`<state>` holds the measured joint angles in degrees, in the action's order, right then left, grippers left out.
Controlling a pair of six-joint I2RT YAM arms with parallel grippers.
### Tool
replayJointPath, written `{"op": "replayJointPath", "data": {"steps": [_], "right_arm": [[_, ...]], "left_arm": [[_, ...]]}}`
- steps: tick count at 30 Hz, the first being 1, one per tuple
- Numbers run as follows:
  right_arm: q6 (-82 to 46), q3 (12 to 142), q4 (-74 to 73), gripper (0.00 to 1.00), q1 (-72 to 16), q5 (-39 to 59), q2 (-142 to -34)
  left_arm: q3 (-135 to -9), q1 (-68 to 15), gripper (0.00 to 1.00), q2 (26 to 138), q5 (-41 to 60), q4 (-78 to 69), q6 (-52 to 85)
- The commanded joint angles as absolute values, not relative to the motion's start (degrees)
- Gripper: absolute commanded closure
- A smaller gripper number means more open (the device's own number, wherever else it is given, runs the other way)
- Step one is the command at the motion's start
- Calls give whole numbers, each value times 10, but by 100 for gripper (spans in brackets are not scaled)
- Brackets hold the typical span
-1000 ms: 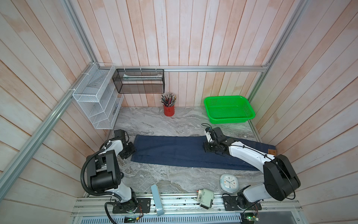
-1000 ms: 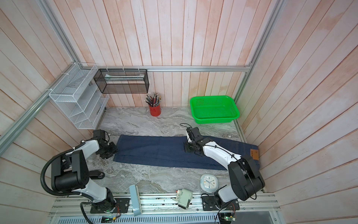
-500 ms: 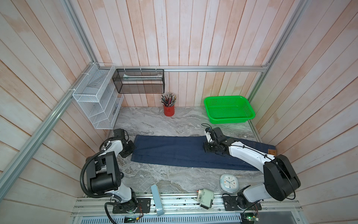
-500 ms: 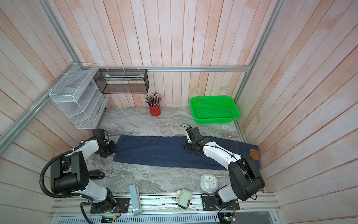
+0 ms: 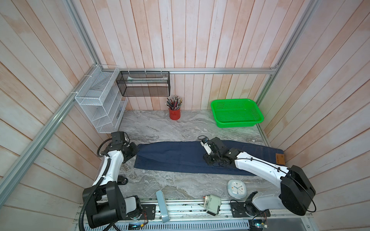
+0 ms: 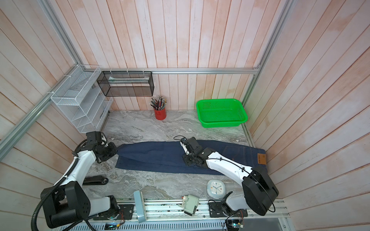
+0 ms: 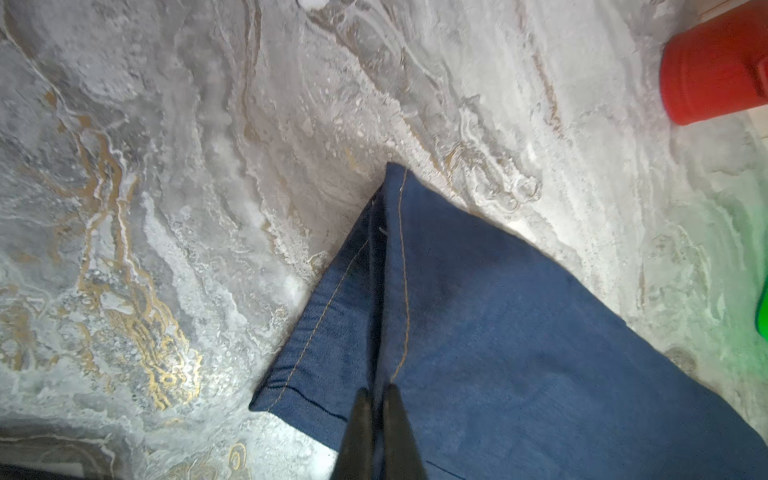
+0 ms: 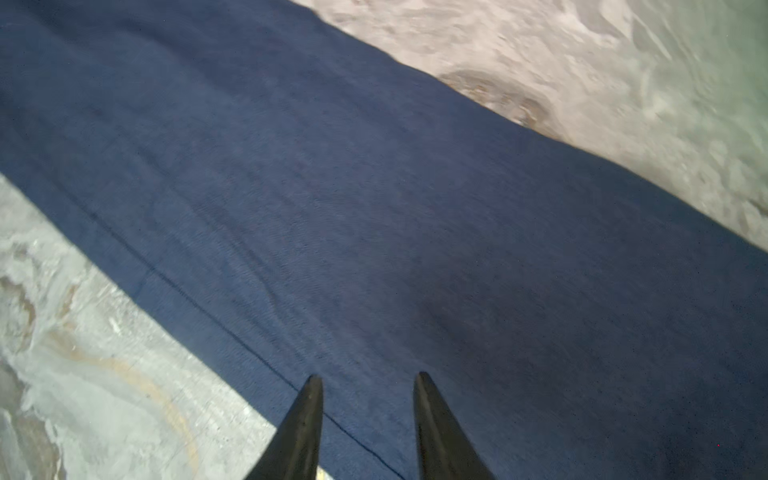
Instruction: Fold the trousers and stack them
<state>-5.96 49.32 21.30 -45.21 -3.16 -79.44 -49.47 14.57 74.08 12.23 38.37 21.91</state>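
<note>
The trousers are dark navy jeans lying flat in a long strip across the marble table, legs to the left, in both top views. A tan waistband patch marks their right end. My left gripper is shut on the hem of the leg end, with a fold of denim pinched between its fingers; in a top view it sits at the strip's left tip. My right gripper stands open just over the flat denim near the strip's middle, holding nothing.
A green basket stands at the back right and a red pencil cup at the back middle. A white wire rack and a black mesh shelf hang at the back left. A small clock lies near the front edge.
My left gripper has closed on the leg hem. My right gripper's jaws have spread wider over the denim. Both arms have visibly shifted.
</note>
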Motion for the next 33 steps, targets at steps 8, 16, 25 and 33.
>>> {"op": "replayJointPath", "data": {"steps": [8, 16, 25, 33], "right_arm": [[106, 468, 157, 60, -552, -69, -856], [148, 476, 148, 65, -557, -84, -923], [164, 473, 140, 71, -557, -128, -958], [182, 499, 175, 67, -557, -94, -935]], "left_arm": [[-461, 148, 100, 771, 104, 349, 218], [-478, 149, 100, 798, 75, 340, 221], [-490, 150, 100, 810, 69, 338, 220], [-495, 153, 100, 812, 68, 340, 218]]}}
